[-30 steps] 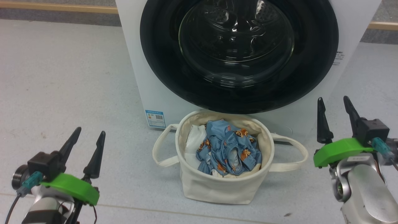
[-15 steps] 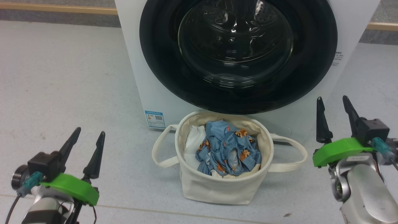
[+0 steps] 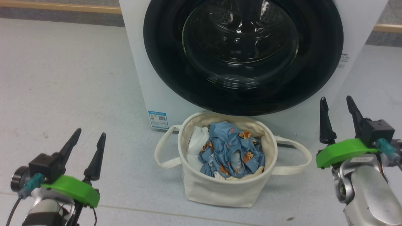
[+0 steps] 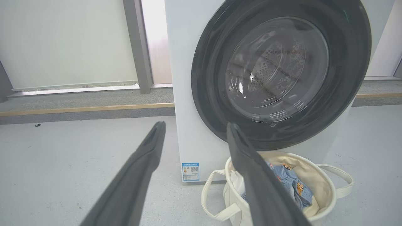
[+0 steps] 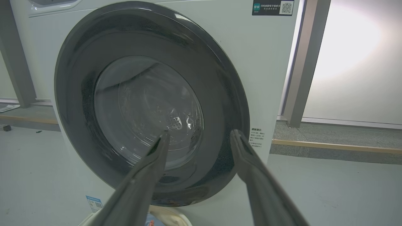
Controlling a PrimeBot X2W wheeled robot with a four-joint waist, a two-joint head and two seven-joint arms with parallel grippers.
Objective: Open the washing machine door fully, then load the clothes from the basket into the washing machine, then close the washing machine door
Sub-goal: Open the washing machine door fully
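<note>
The white washing machine [image 3: 138, 69] [image 4: 188, 94] [image 5: 267, 62] stands ahead with its round black-rimmed door [image 3: 243, 53] [image 4: 282, 69] [image 5: 150, 103] shut flat against the front. On the floor right before it sits the cream basket [image 3: 220, 188] [image 4: 323, 188], and the blue printed clothes [image 3: 232, 149] [image 4: 290, 183] lie crumpled inside. My left gripper [image 3: 89, 135] hovers open at the lower left, well clear of the basket. My right gripper [image 3: 336, 100] is open at the lower right, beside the washer's right bottom corner. Neither holds anything.
A white lump [image 3: 196, 144] lies in the basket's left side. A small blue label [image 3: 158, 120] marks the washer's lower left corner. Grey floor [image 3: 62, 78] spreads to both sides. A wooden strip [image 3: 59, 7] runs along the back, before wall panels [image 4: 62, 44].
The whole head picture has shifted slightly right and down, so the camera moved. Both grippers stay open in the same places.
</note>
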